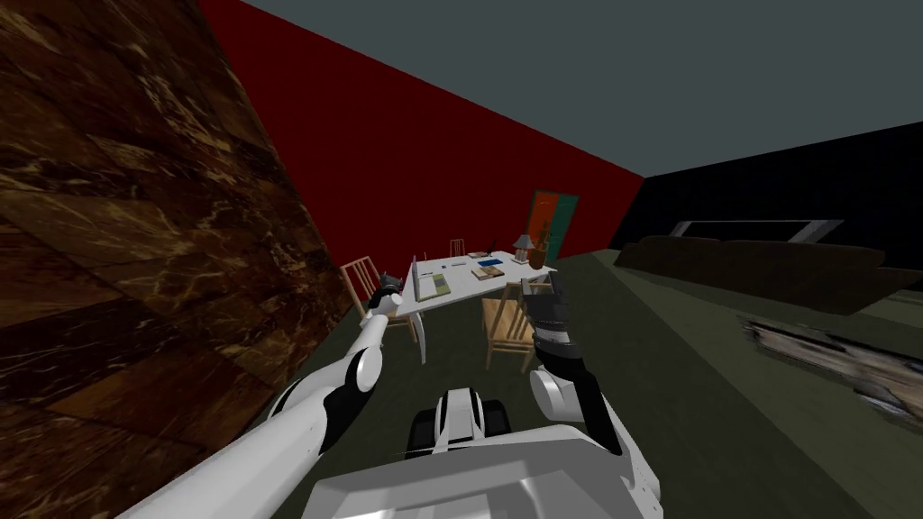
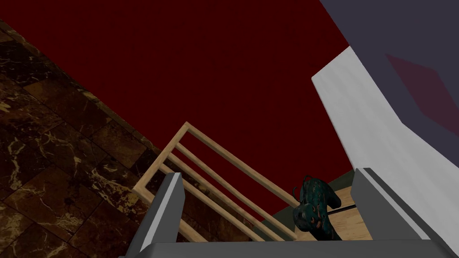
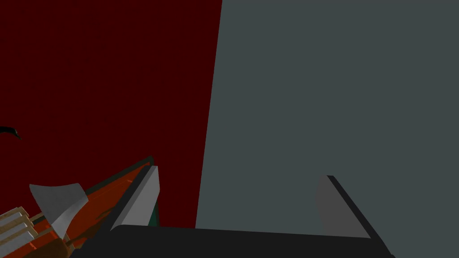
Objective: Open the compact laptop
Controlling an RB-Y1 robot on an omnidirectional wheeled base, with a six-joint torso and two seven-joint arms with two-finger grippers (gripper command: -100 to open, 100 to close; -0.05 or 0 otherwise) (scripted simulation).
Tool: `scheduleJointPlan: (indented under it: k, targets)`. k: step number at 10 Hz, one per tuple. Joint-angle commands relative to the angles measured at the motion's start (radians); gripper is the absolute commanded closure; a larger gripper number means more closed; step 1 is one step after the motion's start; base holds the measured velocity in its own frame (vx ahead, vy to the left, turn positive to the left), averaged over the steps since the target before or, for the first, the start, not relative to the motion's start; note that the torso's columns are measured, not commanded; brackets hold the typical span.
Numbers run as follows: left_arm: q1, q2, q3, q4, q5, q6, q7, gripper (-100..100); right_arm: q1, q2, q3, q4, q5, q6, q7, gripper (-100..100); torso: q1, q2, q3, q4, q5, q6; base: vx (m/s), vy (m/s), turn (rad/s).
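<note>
A white table (image 1: 464,290) stands ahead by the red wall. At its left end a thin white slab (image 1: 415,270) stands on edge beside a greenish flat rectangle (image 1: 434,286); whether this is the laptop I cannot tell. My left gripper (image 1: 389,290) reaches to that end of the table. It is open (image 2: 269,210) with nothing between its fingers, and a broad white panel (image 2: 381,139) lies close beside one finger. My right gripper (image 1: 548,293) is raised over the near side of the table, open (image 3: 237,201) and holding nothing.
A wooden chair (image 2: 215,174) stands at the table's left end with a teal figurine (image 2: 313,210) on its seat. Another chair (image 1: 507,329) is at the near side. A lamp (image 1: 523,245) and books sit on the table. A dark sofa (image 1: 766,266) stands at the right.
</note>
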Motion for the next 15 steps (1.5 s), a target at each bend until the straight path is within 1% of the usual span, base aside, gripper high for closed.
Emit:
scheduleJointPlan:
  k: [1, 2, 3, 4, 5, 6, 7, 8, 9, 10, 11, 12, 13, 14, 15]
  targets:
    - [0.019, 0.018, -0.083, -0.021, 0.035, 0.017, 0.054, -100, 0.000, 0.000, 0.000, 0.000, 0.000, 0.000, 0.000, 0, 0.002, 0.002, 0.001, 0.001, 0.001, 0.001, 0.085, -0.042, 0.283]
    - [0.019, 0.018, -0.113, -0.021, 0.035, 0.017, 0.054, -100, 0.000, 0.000, 0.000, 0.000, 0.000, 0.000, 0.000, 0, 0.003, 0.000, 0.000, 0.000, 0.001, -0.002, 0.089, -0.071, 0.280]
    - [0.019, 0.018, -0.141, -0.021, 0.035, 0.017, 0.054, -100, 0.000, 0.000, 0.000, 0.000, 0.000, 0.000, 0.000, 0, 0.001, 0.000, 0.000, 0.000, 0.001, -0.001, 0.038, -0.050, 0.017]
    - [0.019, 0.018, -0.148, -0.021, 0.035, 0.017, 0.054, -100, 0.000, 0.000, 0.000, 0.000, 0.000, 0.000, 0.000, 0, 0.001, 0.002, 0.001, 0.001, 0.000, 0.001, 0.004, -0.014, -0.053]
    - [0.031, 0.038, -0.190, -0.030, 0.066, 0.027, 0.102, -100, 0.000, 0.000, 0.000, 0.000, 0.000, 0.000, 0.000, 0, 0.003, 0.004, 0.002, 0.001, 0.001, 0.000, 0.046, -0.065, 0.291]
    - [0.031, 0.038, -0.222, -0.030, 0.066, 0.027, 0.102, -100, 0.000, 0.000, 0.000, 0.000, 0.000, 0.000, 0.000, 0, 0.001, 0.001, 0.001, 0.001, 0.000, -0.002, 0.063, -0.083, 0.300]
    - [0.031, 0.038, -0.243, -0.030, 0.066, 0.027, 0.102, -100, 0.000, 0.000, 0.000, 0.000, 0.000, 0.000, 0.000, 0, 0.000, -0.001, 0.000, 0.000, 0.000, 0.000, 0.044, -0.043, 0.033]
    - [0.044, 0.058, -0.282, -0.038, 0.097, 0.037, 0.149, -100, 0.000, 0.000, 0.000, 0.000, 0.000, 0.000, 0.000, 0, 0.002, 0.000, 0.000, 0.000, 0.000, 0.000, 0.075, -0.079, 0.324]
    - [0.044, 0.058, -0.317, -0.038, 0.097, 0.037, 0.149, -100, 0.000, 0.000, 0.000, 0.000, 0.000, 0.000, 0.000, 0, 0.001, -0.001, 0.000, 0.000, 0.000, -0.002, 0.077, -0.089, 0.256]
    - [0.044, 0.058, -0.337, -0.038, 0.097, 0.037, 0.149, -100, 0.000, 0.000, 0.000, 0.000, 0.000, 0.000, 0.000, 0, 0.001, 0.000, 0.000, 0.000, 0.000, 0.000, 0.043, -0.041, -0.010]
    - [0.057, 0.078, -0.367, -0.047, 0.128, 0.047, 0.194, -100, 0.000, 0.000, 0.000, 0.000, 0.000, 0.000, 0.000, 0, 0.003, 0.002, 0.001, 0.001, 0.001, 0.000, 0.073, -0.073, 0.322]
    - [0.057, 0.078, -0.393, -0.047, 0.128, 0.047, 0.197, -100, 0.000, 0.000, 0.000, 0.000, 0.000, 0.000, 0.000, 0, 0.002, 0.001, 0.001, 0.000, 0.001, -0.002, 0.069, -0.081, 0.219]
    - [0.057, 0.078, -0.423, -0.047, 0.128, 0.047, 0.197, -100, 0.000, 0.000, 0.000, 0.000, 0.000, 0.000, 0.000, 0, 0.001, 0.001, 0.000, 0.000, 0.000, 0.000, 0.029, -0.046, 0.002]
    - [0.069, 0.097, -0.457, -0.056, 0.159, 0.058, 0.245, -100, 0.000, 0.000, 0.000, 0.000, 0.000, 0.000, 0.000, 0, 0.002, 0.002, 0.001, 0.001, 0.001, 0.000, 0.052, -0.091, 0.322]
    - [0.069, 0.097, -0.483, -0.056, 0.159, 0.058, 0.245, -100, 0.000, 0.000, 0.000, 0.000, 0.000, 0.000, 0.000, 0, 0.001, 0.001, 0.001, 0.001, 0.000, -0.002, 0.057, -0.100, 0.267]
